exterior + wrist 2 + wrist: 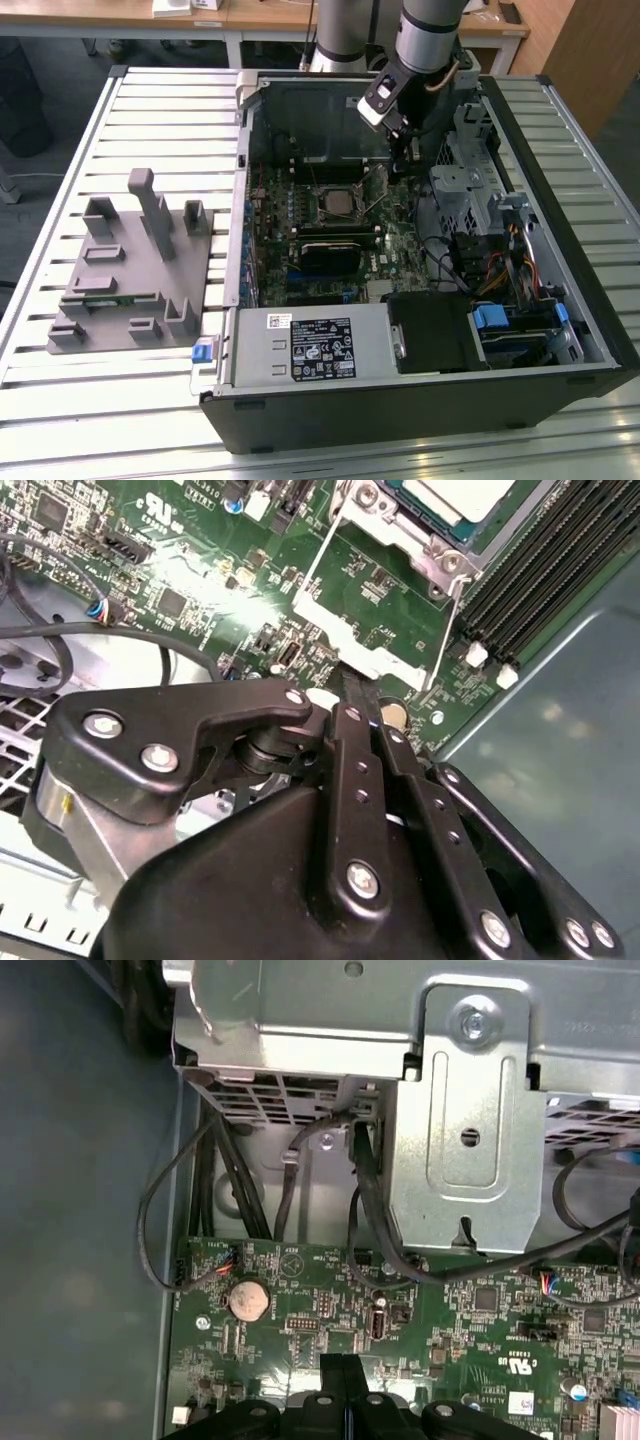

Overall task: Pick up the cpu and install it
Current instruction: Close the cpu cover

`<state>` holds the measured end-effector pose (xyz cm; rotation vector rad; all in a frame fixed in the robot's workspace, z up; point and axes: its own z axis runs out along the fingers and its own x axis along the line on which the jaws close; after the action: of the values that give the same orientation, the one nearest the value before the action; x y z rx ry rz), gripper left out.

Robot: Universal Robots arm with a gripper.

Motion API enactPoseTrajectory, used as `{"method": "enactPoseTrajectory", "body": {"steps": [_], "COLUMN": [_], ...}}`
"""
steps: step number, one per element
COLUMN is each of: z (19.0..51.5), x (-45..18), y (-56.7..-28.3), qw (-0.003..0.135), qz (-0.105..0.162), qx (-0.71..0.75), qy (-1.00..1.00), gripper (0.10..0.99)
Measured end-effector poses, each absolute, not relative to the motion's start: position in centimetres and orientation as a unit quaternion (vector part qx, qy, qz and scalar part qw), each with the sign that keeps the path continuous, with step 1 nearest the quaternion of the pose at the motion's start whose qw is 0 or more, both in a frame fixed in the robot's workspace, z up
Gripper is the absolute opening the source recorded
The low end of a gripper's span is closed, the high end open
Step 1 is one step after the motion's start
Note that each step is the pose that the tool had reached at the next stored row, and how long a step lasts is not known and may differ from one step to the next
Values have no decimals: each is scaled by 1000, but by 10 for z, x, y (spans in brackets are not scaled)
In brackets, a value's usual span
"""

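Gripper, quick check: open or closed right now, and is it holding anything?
Gripper: closed, nothing held between its jaws; the cpu lies apart from it on the motherboard.

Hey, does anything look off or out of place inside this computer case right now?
The cpu sits in its socket, but the metal retention frame looks swung open beside it, not clamped over the chip. The tool, shut, hangs close to that frame. Nothing looks spilled or damaged.
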<state>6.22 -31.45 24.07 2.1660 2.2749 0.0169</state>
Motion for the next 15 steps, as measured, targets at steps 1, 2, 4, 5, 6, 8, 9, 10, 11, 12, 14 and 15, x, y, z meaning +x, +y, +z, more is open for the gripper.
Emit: {"method": "enactPoseTrajectory", "body": {"steps": [1, 2, 4, 5, 6, 8, 9, 10, 11, 12, 14, 15], "z": [241, 241, 241, 243, 244, 245, 245, 245, 245, 245, 246, 245], "x": [61, 60, 57, 56, 55, 53, 52, 50, 47, 45, 42, 40], "y": [-314, -314, -314, -314, -314, -314, -314, -314, -314, -314, -314, -314], "qw": [0, 0, -1, -1, -2, -2, -2, -2, -2, -2, -2, -2], "qz": [5, 5, 6, 6, 7, 7, 7, 7, 7, 7, 7, 7], "qx": [690, 690, 690, 690, 690, 690, 690, 690, 690, 690, 690, 690], "qy": [724, 724, 724, 724, 724, 724, 724, 724, 724, 724, 724, 724], "gripper": [106, 106, 106, 106, 106, 106, 106, 106, 106, 106, 106, 106]}}
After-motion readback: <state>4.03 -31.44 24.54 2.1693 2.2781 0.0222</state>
